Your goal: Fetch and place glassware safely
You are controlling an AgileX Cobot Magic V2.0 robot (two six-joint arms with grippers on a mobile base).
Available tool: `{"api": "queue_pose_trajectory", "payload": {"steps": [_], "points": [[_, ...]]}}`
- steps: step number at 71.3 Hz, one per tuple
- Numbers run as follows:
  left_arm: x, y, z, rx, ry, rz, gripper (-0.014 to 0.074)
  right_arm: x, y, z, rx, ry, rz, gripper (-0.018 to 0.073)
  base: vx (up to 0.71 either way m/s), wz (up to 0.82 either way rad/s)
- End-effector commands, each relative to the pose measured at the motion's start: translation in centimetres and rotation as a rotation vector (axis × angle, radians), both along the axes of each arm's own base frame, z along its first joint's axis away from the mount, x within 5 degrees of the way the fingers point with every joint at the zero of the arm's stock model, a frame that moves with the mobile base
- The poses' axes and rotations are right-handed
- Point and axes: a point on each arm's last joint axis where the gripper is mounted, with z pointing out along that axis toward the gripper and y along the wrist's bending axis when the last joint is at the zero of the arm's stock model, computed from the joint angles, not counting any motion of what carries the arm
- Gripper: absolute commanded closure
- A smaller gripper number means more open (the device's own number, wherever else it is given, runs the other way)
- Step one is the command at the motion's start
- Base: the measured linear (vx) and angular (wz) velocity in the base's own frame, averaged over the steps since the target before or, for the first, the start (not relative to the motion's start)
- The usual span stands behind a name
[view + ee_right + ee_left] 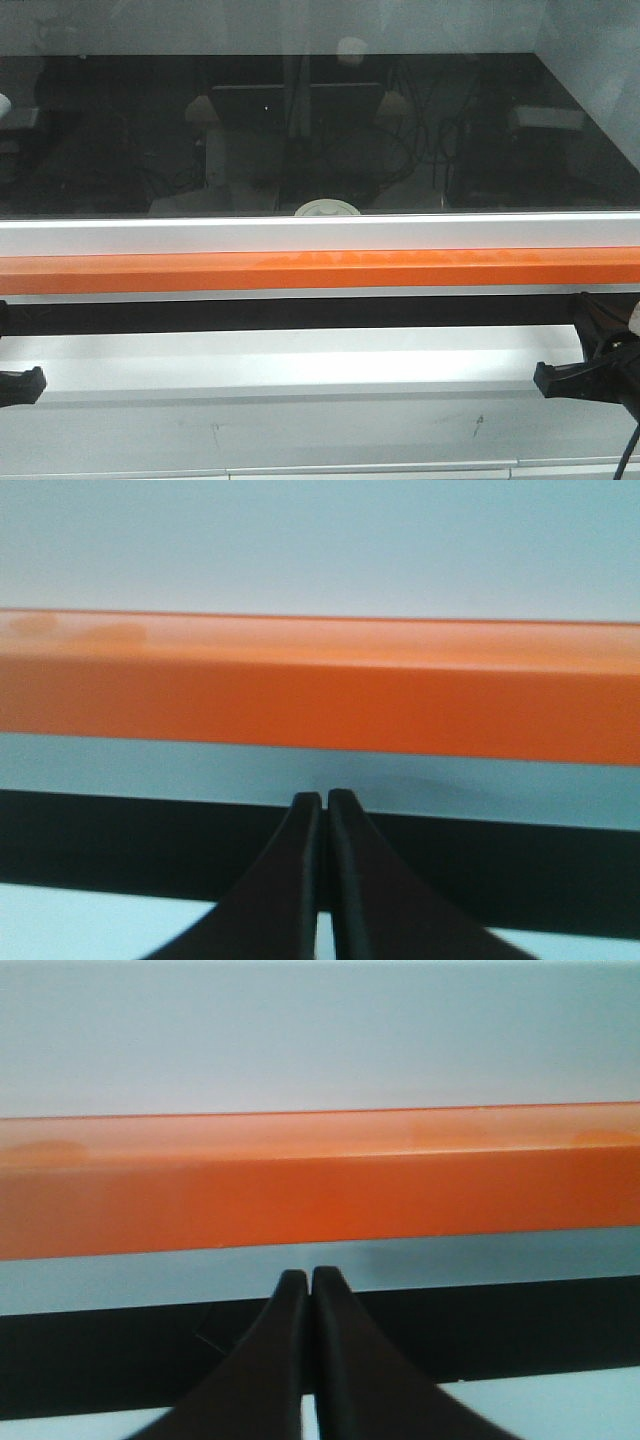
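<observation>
Fetching is not yet begun: the small clear glass jar with round cream-white lid sits at twelve o'clock, behind the long orange bar. The left hand and right hand, both pressed together, likely must open and get past that barrier.

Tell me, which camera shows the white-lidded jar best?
The exterior front-facing view: the jar shows only its cream lid, peeking above the white frame at centre. Both wrist views miss it, showing just the orange bar.
</observation>
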Motion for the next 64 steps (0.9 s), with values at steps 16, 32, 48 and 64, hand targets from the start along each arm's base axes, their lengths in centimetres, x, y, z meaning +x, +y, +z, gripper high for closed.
{"api": "queue_pose_trajectory", "payload": {"steps": [16,32,48,64], "points": [[1.6,-0.1,0.9,-0.017,-0.12,0.0,0.0604,1.2,0.2,1.3,0.012,-0.151,0.003,0.0563,0.0,0.0],[2.0,-0.2,0.9,-0.021,-0.159,-0.002,0.0604,1.6,0.2,1.1,0.014,-0.168,0.003,0.0561,0.0,0.0],[2.5,-0.2,0.8,-0.024,-0.187,-0.003,0.0604,2.1,0.3,0.8,0.017,-0.19,0.003,0.056,0.0,0.0],[2.7,-0.2,1.0,-0.027,-0.231,-0.004,0.0604,2.4,0.3,0.8,0.021,-0.223,0.003,0.056,0.0,0.0]]}}
